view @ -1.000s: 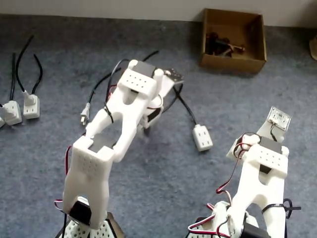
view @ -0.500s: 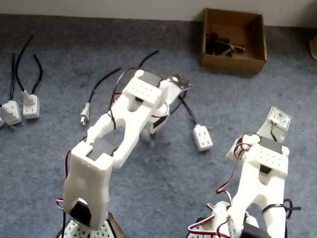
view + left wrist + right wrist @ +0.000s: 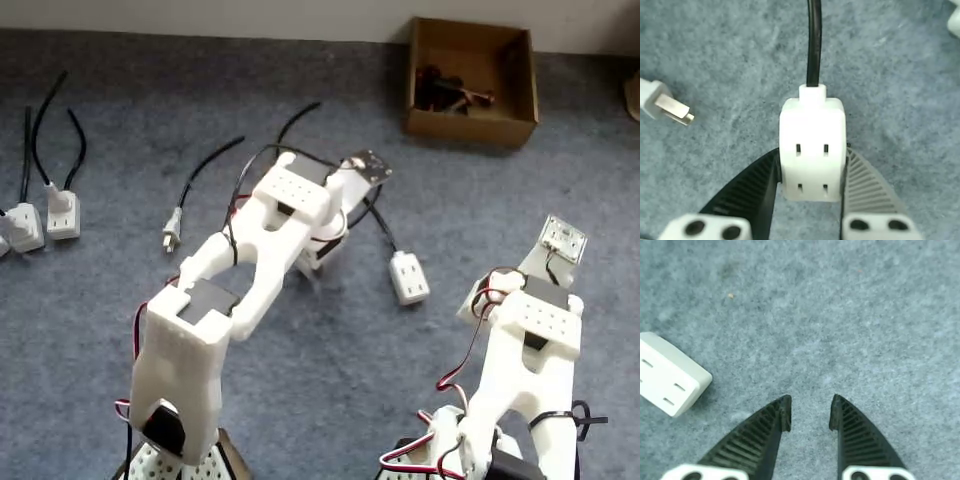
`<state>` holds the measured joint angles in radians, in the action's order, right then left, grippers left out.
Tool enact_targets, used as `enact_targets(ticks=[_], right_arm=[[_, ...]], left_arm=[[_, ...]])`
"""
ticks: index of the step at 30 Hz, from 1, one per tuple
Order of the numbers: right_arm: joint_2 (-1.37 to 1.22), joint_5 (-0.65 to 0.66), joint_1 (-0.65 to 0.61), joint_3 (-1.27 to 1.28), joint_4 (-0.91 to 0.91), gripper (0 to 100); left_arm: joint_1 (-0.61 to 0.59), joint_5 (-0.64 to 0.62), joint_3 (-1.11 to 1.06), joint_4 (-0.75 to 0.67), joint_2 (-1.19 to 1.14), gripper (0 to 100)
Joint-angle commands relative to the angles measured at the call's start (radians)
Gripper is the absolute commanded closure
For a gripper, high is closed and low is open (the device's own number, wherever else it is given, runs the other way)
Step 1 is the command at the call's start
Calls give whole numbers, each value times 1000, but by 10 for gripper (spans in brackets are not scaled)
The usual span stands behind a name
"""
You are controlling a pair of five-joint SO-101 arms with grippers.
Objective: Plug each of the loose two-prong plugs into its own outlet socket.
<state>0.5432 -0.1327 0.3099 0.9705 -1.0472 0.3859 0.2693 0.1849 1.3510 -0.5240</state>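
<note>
My left gripper (image 3: pixel 812 156) is shut on a white outlet socket (image 3: pixel 812 125), one finger on each side, and the socket's black cord (image 3: pixel 813 45) runs straight away from it. A loose two-prong plug (image 3: pixel 662 104) lies on the carpet beside it. In the high view the left arm (image 3: pixel 285 215) stands mid-carpet. A second loose socket (image 3: pixel 408 277) lies to its right, and a white plug (image 3: pixel 172 230) on a black cord lies to its left. My right gripper (image 3: pixel 810 412) hovers open over bare carpet, near that second socket (image 3: pixel 667 375).
Two more white sockets (image 3: pixel 22 226) (image 3: pixel 63 213) with black cords sit at the far left edge. A cardboard box (image 3: pixel 470 115) holding small parts stands at the back right. Grey carpet lies open between the two arms and in front of the right arm (image 3: pixel 530 340).
The left arm has swung to the right, toward the loose socket, carrying its held socket. The right arm has not moved.
</note>
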Motion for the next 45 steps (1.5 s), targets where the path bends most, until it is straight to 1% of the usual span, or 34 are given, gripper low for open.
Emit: enact_targets(ticks=[1,4,6,19,28,32,35,42,45], right_arm=[[27,15,-12,-7,5,863],[27,15,-12,-7,5,863],[27,15,-12,-7,5,863],[25,15,-12,-7,8,863],[25,15,-12,-7,8,863],[25,8,-12,-7,10,863],[25,6,-12,-7,10,863],[25,6,-19,-7,12,863],[25,12,-45,-2,45,863]], left_arm=[[22,2,4,-6,67,904],[21,2,4,-3,67,799],[24,2,4,-3,67,776],[24,2,13,0,79,772],[7,2,122,146,179,776],[1,2,116,169,251,776],[-45,2,116,190,295,777],[-272,0,114,221,328,780],[-335,0,114,226,329,826]])
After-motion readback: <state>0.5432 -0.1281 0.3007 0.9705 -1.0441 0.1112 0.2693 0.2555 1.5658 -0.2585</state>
